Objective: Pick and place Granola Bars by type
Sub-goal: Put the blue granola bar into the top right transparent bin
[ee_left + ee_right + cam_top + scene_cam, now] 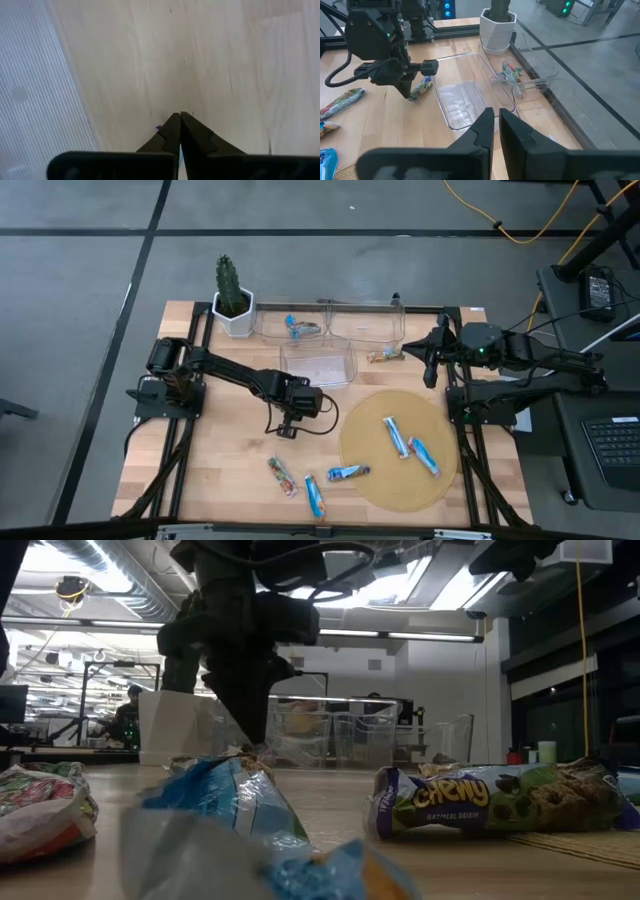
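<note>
High view – risk: the left pincer (288, 427) is clenched low over the table, and the bar it is after is hidden under it. If only a corner of wrapper is caught, the bar could slip out on the lift.
High view – obstacles: the clear bins (318, 365) stand just beyond the pincer. The nearest one could be clipped by a low carry.
High view – other arm: the right pincer (432, 365) waits past the bins, closed on nothing.
Low view: the pincer tips hover just above the tabletop behind a blue bar (225, 802), with a green bar (490, 800) off to one side.
Left wrist view: the fingers are pressed together over bare wood. A purple sliver (159, 128) beside the tip is possibly the wrapper's edge.
Right wrist view: a greenish bar (420, 89) lies at the left pincer's tip, but I cannot tell whether it is gripped or only touched.
</note>
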